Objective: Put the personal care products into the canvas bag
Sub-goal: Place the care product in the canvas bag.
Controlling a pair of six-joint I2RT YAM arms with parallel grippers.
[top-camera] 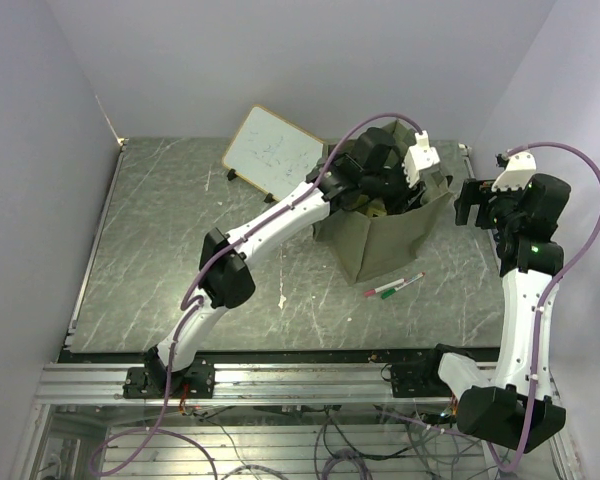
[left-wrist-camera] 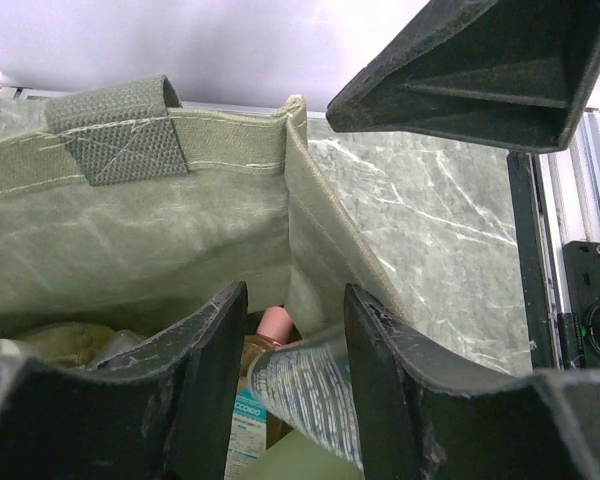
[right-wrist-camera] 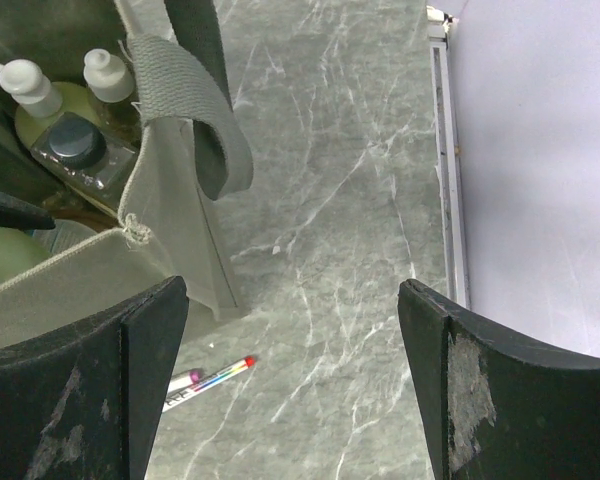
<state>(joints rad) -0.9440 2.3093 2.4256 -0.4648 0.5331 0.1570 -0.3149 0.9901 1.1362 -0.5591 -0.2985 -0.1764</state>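
- The whiteboard (top-camera: 272, 150) stood propped left of the bag (top-camera: 380, 245), apart from it.
- My left gripper (left-wrist-camera: 295, 300) was down inside the bag. A clear pouch (left-wrist-camera: 310, 390) lay between its fingers, its long axis slanting up toward a pink cap (left-wrist-camera: 276, 323). I could not tell whether they pinched it.
- Bottles (right-wrist-camera: 75, 140) stood upright in the bag, caps up.
- Two markers (top-camera: 393, 287) lay just before the bag.
- My right gripper (right-wrist-camera: 292, 300) hung wide apart over the table (top-camera: 160, 220), right of the bag.
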